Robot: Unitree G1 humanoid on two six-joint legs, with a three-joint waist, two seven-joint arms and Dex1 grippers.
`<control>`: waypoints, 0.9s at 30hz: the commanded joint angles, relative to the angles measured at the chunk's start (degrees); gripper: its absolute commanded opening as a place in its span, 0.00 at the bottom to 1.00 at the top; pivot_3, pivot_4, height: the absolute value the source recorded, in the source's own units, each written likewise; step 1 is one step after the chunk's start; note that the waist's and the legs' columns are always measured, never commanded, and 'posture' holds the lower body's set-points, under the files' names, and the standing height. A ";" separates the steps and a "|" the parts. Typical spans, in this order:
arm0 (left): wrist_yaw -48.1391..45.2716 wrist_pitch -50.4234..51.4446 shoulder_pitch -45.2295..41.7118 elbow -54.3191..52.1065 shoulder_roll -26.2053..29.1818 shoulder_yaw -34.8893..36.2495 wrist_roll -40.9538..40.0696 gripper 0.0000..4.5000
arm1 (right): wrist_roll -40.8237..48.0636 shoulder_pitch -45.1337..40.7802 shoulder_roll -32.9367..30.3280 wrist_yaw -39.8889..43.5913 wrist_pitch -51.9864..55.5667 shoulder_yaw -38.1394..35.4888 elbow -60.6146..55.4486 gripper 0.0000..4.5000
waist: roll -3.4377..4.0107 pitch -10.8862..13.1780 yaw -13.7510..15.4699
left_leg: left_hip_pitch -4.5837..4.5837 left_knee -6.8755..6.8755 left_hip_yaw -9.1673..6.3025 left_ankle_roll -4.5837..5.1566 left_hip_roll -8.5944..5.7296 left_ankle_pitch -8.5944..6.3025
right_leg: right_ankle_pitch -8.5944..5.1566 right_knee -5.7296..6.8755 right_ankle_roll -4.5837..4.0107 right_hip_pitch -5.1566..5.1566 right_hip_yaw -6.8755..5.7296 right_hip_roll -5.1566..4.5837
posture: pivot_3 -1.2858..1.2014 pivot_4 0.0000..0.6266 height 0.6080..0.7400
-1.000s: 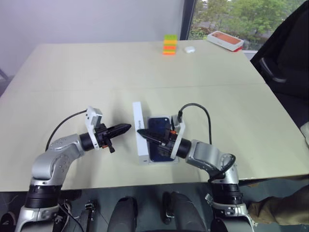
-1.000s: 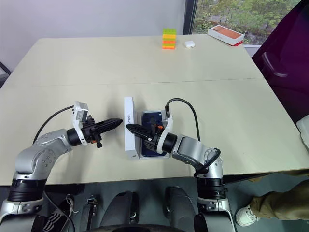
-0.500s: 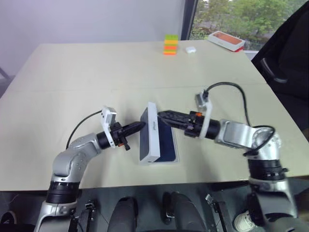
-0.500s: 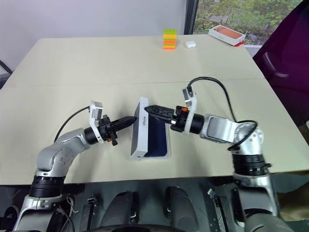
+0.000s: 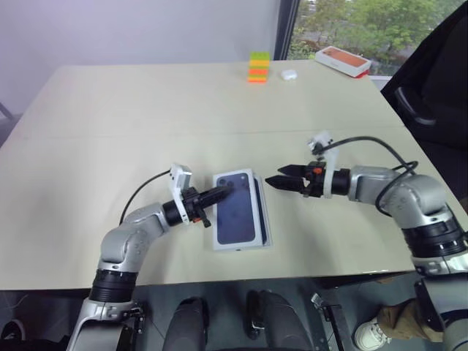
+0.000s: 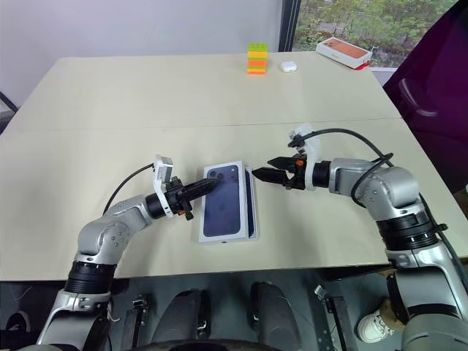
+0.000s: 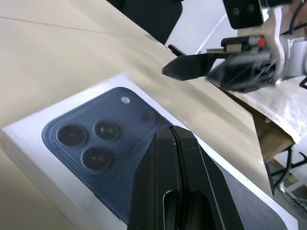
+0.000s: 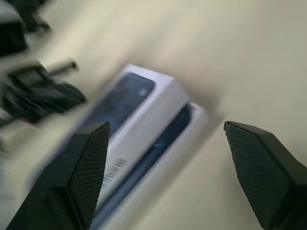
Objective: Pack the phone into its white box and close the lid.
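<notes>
The lid [image 5: 235,210], white with a dark blue phone picture on top, lies flat over the white box [image 5: 265,219], shifted a little left so the box's right rim shows. A narrow dark strip of the phone [image 8: 171,132] shows between lid and rim. My left gripper [image 5: 227,191] is shut, its tips hovering a little above the lid's far part, over the printed camera cluster [image 7: 84,141]. My right gripper [image 5: 273,180] is open and empty, just off the box's far right corner, pointing at it.
At the table's far edge stand a stack of coloured blocks [image 5: 257,67], a small white case [image 5: 287,74] and an orange-topped box [image 5: 341,61]. A dark chair [image 5: 431,95] stands past the table's right side.
The lid stood on edge along the box's left side and has tipped down onto the box. My right gripper opened and drew away to the right. My left gripper followed the lid rightwards.
</notes>
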 commanded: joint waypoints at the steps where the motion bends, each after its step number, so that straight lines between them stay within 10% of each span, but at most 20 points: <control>1: 0.00 0.65 -0.01 -3.11 2.23 2.68 -1.36 0.00 | -5.28 0.93 0.84 3.17 -5.87 -0.81 -2.78 0.88 | 0.00 0.00 0.05 | 0.00 0.00 0.00 0.00 0.00 0.00 | 0.00 0.01 0.00 0.00 0.00 0.00 | 0.52 0.24 1.00; 6: -2.40 1.79 2.56 -5.72 10.10 5.66 -1.44 0.00 | -15.07 4.03 0.41 7.76 -15.46 1.46 -5.86 0.68 | 0.00 0.00 -0.09 | 0.03 0.00 0.00 0.00 0.01 0.00 | 0.00 0.02 -0.01 0.00 -0.01 0.00 | 0.52 0.24 1.00; 12: -6.24 -1.33 6.08 -5.20 17.61 2.10 4.45 0.00 | -22.76 6.28 -0.10 12.35 -21.28 4.01 -9.43 0.01 | 0.03 0.02 0.16 | 0.06 0.00 0.01 -0.01 0.01 0.00 | 0.00 0.04 -0.02 0.00 -0.01 -0.01 | 0.52 0.24 1.00; 27: -11.20 0.13 0.60 -0.31 14.37 -9.01 8.63 0.00 | -29.07 10.06 0.86 14.92 -19.29 5.46 -14.08 0.01 | 0.03 0.02 1.32 | 0.06 0.09 0.01 -0.01 -0.02 0.00 | 0.00 0.08 -0.04 0.04 -0.02 -0.04 | 0.52 0.24 1.00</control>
